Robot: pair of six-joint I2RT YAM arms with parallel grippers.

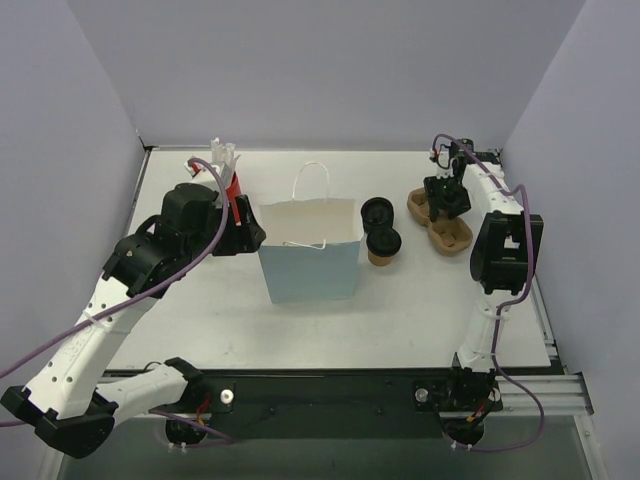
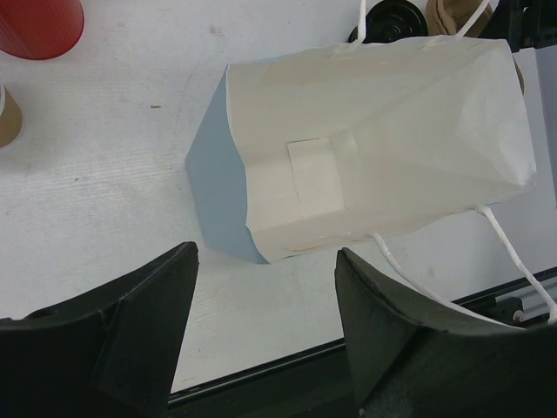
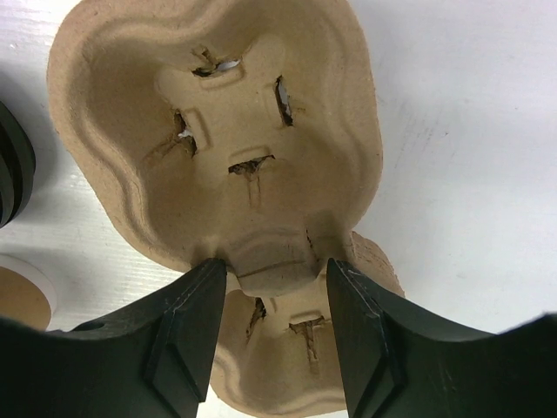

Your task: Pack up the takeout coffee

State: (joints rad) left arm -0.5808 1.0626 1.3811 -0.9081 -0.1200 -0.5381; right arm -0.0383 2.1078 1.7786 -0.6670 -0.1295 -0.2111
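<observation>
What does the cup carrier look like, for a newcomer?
From the paper bag standing mid-table, go right past the black-lidded cup to the table's right side. There lies the tan pulp cup carrier, the right gripper pinching its middle ridge. Unlike the round cup beside it, it is a flat, lobed tray with two wells.

Blue-and-white paper bag (image 1: 310, 265) standing open mid-frame; pulp cup carrier (image 1: 455, 237) upper right; red cup (image 2: 39, 22) upper left; white counter (image 1: 400, 315).
</observation>
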